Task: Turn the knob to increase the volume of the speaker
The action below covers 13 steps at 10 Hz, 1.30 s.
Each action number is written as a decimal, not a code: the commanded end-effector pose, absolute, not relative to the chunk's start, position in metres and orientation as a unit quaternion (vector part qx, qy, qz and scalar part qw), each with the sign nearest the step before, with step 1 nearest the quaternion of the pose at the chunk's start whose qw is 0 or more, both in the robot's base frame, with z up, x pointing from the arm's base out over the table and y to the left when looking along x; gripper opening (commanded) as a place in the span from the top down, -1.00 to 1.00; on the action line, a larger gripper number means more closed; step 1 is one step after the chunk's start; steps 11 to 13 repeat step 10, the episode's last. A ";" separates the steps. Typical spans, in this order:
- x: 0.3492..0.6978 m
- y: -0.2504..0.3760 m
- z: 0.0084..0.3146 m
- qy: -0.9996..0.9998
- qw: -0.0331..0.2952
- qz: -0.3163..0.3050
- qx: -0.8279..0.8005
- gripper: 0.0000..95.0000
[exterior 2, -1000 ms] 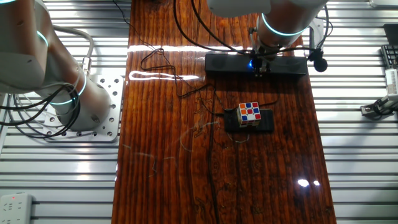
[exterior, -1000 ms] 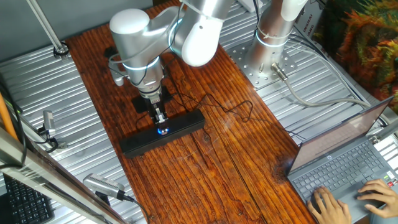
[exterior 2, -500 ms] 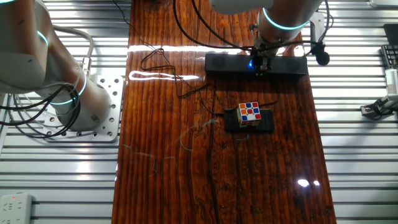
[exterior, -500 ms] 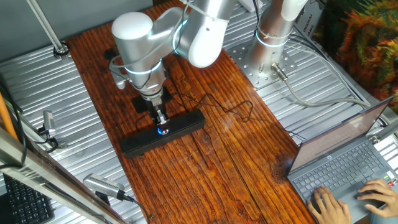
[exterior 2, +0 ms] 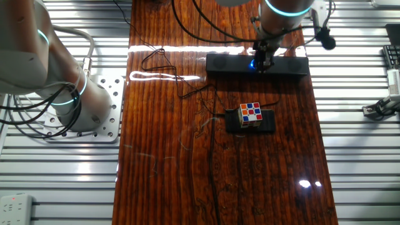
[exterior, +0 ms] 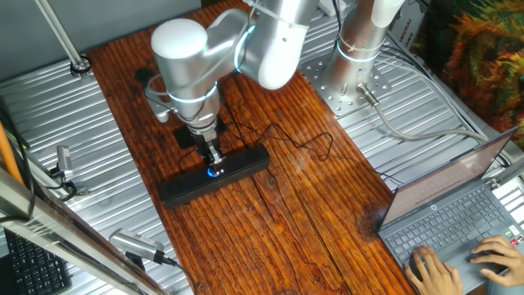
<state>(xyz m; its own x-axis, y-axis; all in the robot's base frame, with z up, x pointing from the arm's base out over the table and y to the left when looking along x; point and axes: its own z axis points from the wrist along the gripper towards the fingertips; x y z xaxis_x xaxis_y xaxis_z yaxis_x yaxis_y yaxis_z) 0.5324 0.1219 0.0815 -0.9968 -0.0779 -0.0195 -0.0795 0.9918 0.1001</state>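
The arm is built of fat, rounded silver-grey segments with smooth shells and white joint covers. A thin ring of pale cyan light glows at the joints: one shows on the wrist housing just above the claw, another circles the upright column beside it. The claw is a slim dark piece, narrower than the wrist. The column stands on a flat perforated metal plate, from which grey cables trail away.

Dark wooden tabletop mid-frame, ribbed metal surface either side; laptop lower right.
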 end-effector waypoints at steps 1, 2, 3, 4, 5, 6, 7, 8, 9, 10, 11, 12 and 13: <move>0.533 0.122 0.088 0.997 0.004 0.018 -0.078 -0.20; 0.533 0.123 0.089 0.997 0.003 0.017 -0.080 -0.20; 0.534 0.123 0.090 0.997 0.004 0.018 -0.080 0.20; 0.534 0.124 0.090 0.997 0.003 0.020 -0.079 0.20; 0.534 0.124 0.090 0.997 0.004 0.020 -0.080 0.20; 0.534 0.124 0.090 0.996 0.004 0.019 -0.083 0.20; 0.534 0.124 0.090 0.996 0.005 0.022 -0.085 0.20; 0.534 0.124 0.090 0.996 0.005 0.022 -0.091 0.20; 0.534 0.124 0.090 0.995 0.005 0.024 -0.097 0.20; 0.534 0.124 0.090 0.995 0.004 0.023 -0.098 0.20; 0.534 0.124 0.090 0.995 0.004 0.023 -0.098 0.20; 0.534 0.124 0.090 0.995 0.004 0.023 -0.098 0.20; 0.534 0.124 0.090 0.995 0.004 0.023 -0.098 0.20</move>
